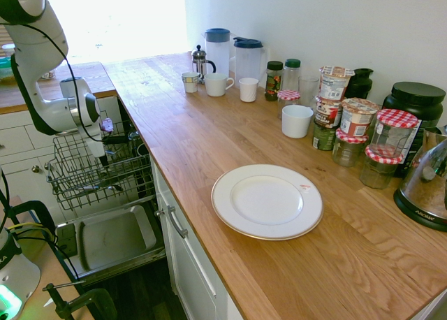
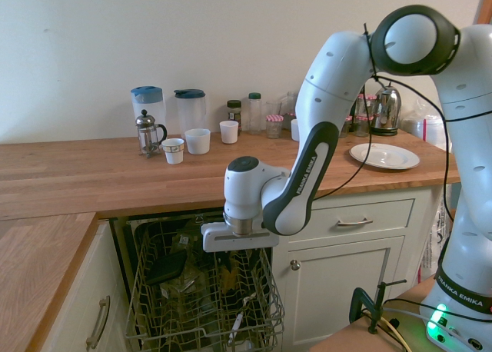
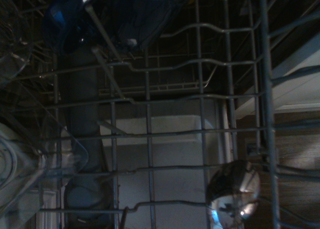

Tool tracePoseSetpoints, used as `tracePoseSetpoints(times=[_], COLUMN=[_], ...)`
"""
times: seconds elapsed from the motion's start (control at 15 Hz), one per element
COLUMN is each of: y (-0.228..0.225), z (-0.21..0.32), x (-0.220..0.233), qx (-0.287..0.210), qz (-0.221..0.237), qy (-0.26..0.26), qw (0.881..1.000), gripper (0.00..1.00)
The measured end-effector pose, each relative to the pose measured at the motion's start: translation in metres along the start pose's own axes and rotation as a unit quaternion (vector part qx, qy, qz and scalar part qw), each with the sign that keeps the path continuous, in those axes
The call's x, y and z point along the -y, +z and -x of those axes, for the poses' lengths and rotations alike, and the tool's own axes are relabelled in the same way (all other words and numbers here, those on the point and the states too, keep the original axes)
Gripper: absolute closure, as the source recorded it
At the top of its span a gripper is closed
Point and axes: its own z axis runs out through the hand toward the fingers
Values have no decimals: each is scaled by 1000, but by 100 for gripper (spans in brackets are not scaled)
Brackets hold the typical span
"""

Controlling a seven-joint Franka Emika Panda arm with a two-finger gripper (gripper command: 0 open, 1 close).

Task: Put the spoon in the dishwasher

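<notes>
The dishwasher's dark wire rack (image 1: 98,173) is pulled out over the lowered grey door (image 1: 112,240), left of the wooden counter. My gripper (image 1: 106,151) hangs down inside the rack near its back right side. From the other side the gripper (image 2: 232,266) reaches in below the counter's edge, among the rack's wires (image 2: 200,306). The spoon's shiny oval bowl (image 3: 234,190) shows in the wrist view against the rack wires. The exterior views do not make out whether it is held or resting there. Its handle is out of sight.
A white plate (image 1: 267,201) lies on the counter (image 1: 209,145). Jars, mugs, jugs and a kettle (image 1: 426,184) stand along the back wall. White cabinet drawers (image 2: 354,221) flank the dishwasher. Dark items (image 2: 165,267) sit in the rack.
</notes>
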Motion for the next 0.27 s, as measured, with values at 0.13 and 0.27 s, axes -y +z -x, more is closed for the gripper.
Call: tracePoseSetpoints(times=[0.13, 0.27], y=[-31, -66], z=[-4, -9], x=[-13, -23], qx=[-12, -25], qz=[-8, -18], qy=[-1, 5], qw=[1000, 1000], gripper=[0, 0])
